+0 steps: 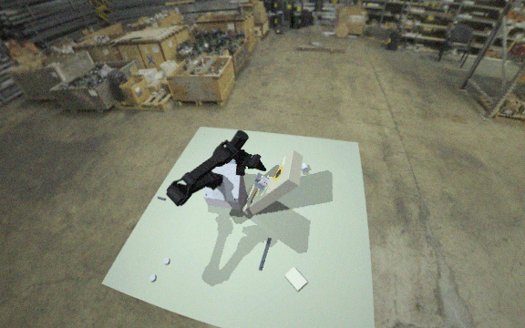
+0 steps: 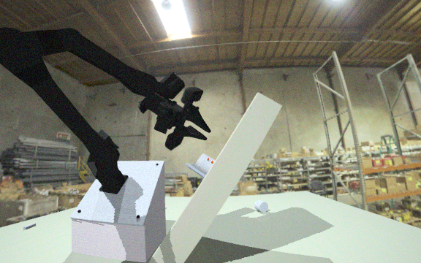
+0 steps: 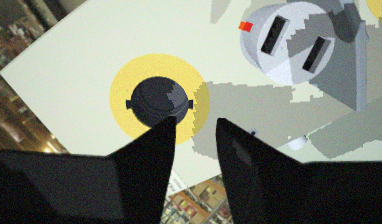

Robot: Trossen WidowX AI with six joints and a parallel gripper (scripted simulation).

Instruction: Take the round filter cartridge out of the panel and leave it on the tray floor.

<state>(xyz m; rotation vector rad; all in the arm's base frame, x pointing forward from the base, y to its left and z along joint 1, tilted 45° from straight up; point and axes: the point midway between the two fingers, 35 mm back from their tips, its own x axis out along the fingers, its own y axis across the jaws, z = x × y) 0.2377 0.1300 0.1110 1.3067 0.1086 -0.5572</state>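
Note:
The round light-grey cartridge (image 1: pixel 262 181) (image 2: pixel 204 166) (image 3: pixel 294 46) is out of the panel. In the wrist view its two-slotted face points toward the camera, with a red mark on its side. It is tilted beside the grey tray wall (image 2: pixel 194 170) (image 3: pixel 361 75), low on the front of the sloping panel (image 1: pixel 295 168) (image 2: pixel 232 153) (image 3: pixel 67 65). Whether it touches the tray floor is hidden. The dark round socket (image 3: pixel 152 95) inside the yellow ring (image 3: pixel 123 85) is empty. My gripper (image 1: pixel 265 169) (image 2: pixel 208 135) (image 3: pixel 196 125) is open and empty, above the cartridge and off the panel.
A grey sloped box (image 2: pixel 110 235) stands under the arm base. A white cylinder (image 1: pixel 305 168) (image 2: pixel 261 206) (image 3: pixel 297 143) lies behind the panel. A dark bar (image 1: pixel 264 254) and a white block (image 1: pixel 295 279) lie on the pale mat (image 1: pixel 335 237). Two small white discs lie at its left.

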